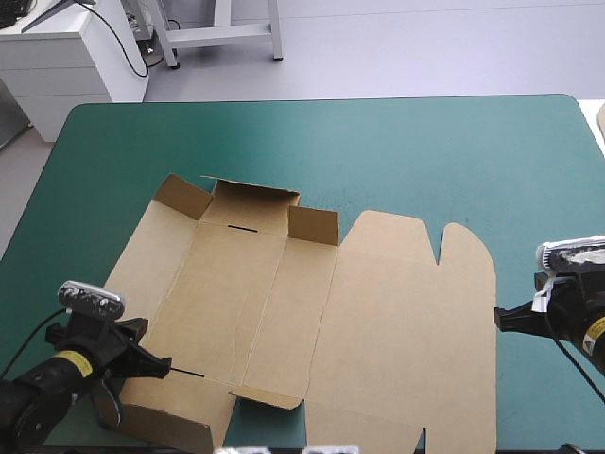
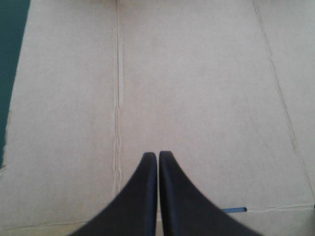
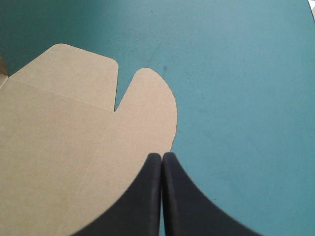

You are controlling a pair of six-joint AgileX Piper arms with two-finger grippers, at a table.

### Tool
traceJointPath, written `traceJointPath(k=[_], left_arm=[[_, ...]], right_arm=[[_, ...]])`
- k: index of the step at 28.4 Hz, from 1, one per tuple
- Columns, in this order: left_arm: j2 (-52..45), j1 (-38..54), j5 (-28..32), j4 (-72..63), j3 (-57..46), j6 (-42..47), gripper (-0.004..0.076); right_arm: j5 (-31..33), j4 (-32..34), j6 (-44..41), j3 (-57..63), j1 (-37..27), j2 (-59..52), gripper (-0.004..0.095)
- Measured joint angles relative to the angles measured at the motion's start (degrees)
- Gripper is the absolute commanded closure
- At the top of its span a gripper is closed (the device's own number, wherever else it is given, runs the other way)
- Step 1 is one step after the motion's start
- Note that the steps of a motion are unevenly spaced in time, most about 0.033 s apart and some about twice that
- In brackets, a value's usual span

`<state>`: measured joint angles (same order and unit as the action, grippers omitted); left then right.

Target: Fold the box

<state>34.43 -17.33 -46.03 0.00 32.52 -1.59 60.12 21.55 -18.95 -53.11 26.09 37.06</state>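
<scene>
Lying open and mostly flat on the teal-green cover [image 1: 425, 151], the brown box [image 1: 378, 322] spreads between the two arms. The left gripper [image 1: 166, 362] sits at the sheet's near left corner with its black fingers pressed together into one point. In the left wrist view, that gripper [image 2: 157, 155] points across bare board [image 2: 197, 98]. Scored creases run ahead of it, and a strip of the cover [image 2: 12, 49] shows beyond the sheet's edge to one side. Just beside and under the left gripper a side wall [image 1: 165, 426] stands partly raised. Well ahead of it, at the sheet's far end, the back wall [image 1: 250, 203] and two corner flaps are tilted up.

The right gripper [image 1: 499, 320] is at the opposite edge, also with its fingers together. In its own wrist view, the right gripper [image 3: 162, 155] has its tip at the curved rim of the lid's rounded flap [image 3: 152, 98]. The lid [image 3: 59, 147] lies flat to one side of the tip, with open cover [image 3: 246, 98] to the other. A narrow notch ahead of the tip separates this flap from its neighbour. No board is pinched between these fingers.
</scene>
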Motion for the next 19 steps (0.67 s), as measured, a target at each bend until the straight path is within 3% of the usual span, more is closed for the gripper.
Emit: traceJointPath(k=[5, 11, 16, 19], left_arm=[[11.32, 0.00, 0.59, -1.37, 5.97, -0.63, 0.0731], [26.73, 0.00, -3.23, -2.48, 16.06, -2.63, 0.0731], [33.85, 0.84, -7.29, -2.99, 23.31, -3.79, 0.0731], [35.96, 6.59, -8.47, -3.38, 28.64, -4.07, 0.0731]], right_arm=[[0.05, -0.12, -0.02, 0.55, 0.00, 0.00, 0.0929], [0.05, -0.12, 0.10, 0.55, -0.06, 0.00, 0.0929], [0.05, -0.18, 0.16, 0.55, -0.06, 0.00, 0.0929], [0.05, -0.52, 0.74, 0.55, -0.06, 0.00, 0.0929]])
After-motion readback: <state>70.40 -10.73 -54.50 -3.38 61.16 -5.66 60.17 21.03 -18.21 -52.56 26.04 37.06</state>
